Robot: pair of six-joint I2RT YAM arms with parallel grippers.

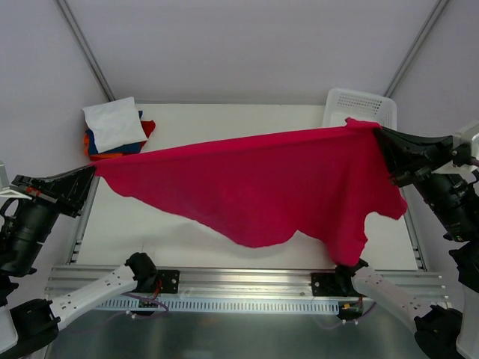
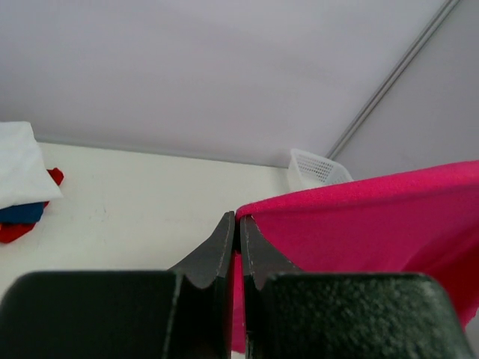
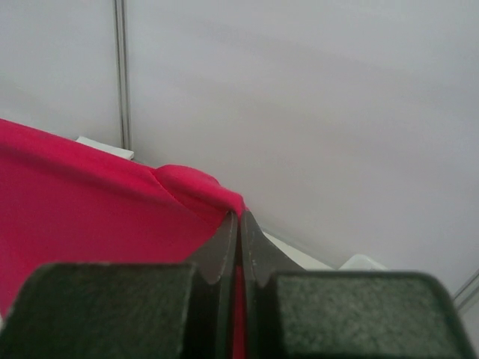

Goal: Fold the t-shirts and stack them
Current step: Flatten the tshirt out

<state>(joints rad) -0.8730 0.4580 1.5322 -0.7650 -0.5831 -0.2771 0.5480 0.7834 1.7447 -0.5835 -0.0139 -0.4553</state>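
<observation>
Spreading step: large crimson-red cloth t-shirt [image 1: 262,179] pinched aloft by left hand [image 1: 95,171] and right hand [image 1: 376,133], both closed; next, lowering flat onto table [image 1: 187,116].

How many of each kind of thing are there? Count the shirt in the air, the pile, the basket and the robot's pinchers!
big red shirt, held up in the air: 1
pile of folded shirts: 1
white basket: 1
Pinchers holding the shirt, left gripper and right gripper: 2
Total: 5
</observation>
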